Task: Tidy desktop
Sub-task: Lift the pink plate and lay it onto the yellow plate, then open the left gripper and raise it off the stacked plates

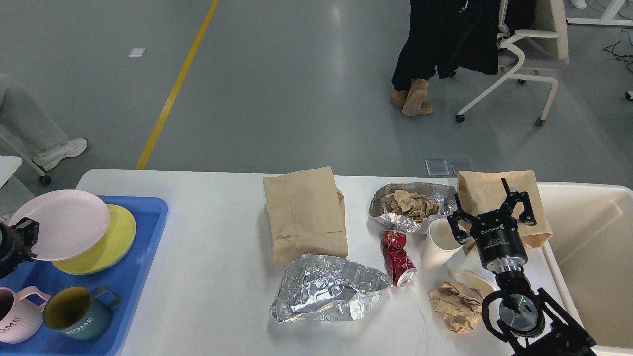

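Two black robot arms, one barely in frame at the left edge, one in full view at lower right.

The right arm's black two-finger gripper [492, 205] at right of centre has thin angular fingers built from open linkage bars, splayed in a claw shape above a matte black cylindrical wrist body bearing small pale lettering that reads upside down. Below it a narrower black neck leads to a round silver-grey joint cap with a small green light, framed by black brackets near the lower right corner. The left arm's black gripper [22, 237] shows only as dark blocky metal at the left edge.
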Motion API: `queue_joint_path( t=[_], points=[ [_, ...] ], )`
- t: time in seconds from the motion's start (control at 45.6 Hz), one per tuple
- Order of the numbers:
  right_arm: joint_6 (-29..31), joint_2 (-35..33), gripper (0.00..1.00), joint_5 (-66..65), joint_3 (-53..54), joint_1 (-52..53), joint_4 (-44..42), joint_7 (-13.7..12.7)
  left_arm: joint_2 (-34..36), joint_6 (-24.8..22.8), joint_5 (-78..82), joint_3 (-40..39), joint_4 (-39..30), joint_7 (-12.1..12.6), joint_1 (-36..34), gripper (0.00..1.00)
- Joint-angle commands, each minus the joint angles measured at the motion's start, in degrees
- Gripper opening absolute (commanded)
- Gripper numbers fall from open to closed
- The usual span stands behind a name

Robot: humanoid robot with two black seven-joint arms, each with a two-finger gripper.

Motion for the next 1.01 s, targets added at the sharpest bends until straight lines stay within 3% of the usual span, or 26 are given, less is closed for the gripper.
queue_joint_path(
  t=[0.0,0.68,0.746,0.768,0.811,0.987],
  points=[
    [0.0,0.0,1.00,0.0,0.0,0.0,0.0,0.0,-0.2,0.9,1.3,-2.6,0.1,0.0,0.6,0.00],
    [0.0,0.0,1.00,0.0,0.0,0.0,0.0,0.0,-3.7,1.3,1.3,-3.8,-0.4,0.1,2.2,0.01],
    [0.0,0.0,1.00,0.0,0.0,0.0,-0.1,0.0,-3.8,1.7,1.3,-4.2,-0.4,0.0,2.2,0.12],
    [0.0,0.0,1.00,0.0,0.0,0.0,0.0,0.0,-3.8,2.4,1.4,-4.3,-0.4,0.0,2.2,0.32],
    [0.0,0.0,1.00,0.0,0.0,0.0,-0.1,0.0,-3.7,3.5,1.4,-4.3,-0.4,0.0,2.2,0.48],
    [0.0,0.0,1.00,0.0,0.0,0.0,0.0,0.0,-3.8,6.0,1.5,-4.2,-0.5,0.3,2.3,0.74]
  ],
)
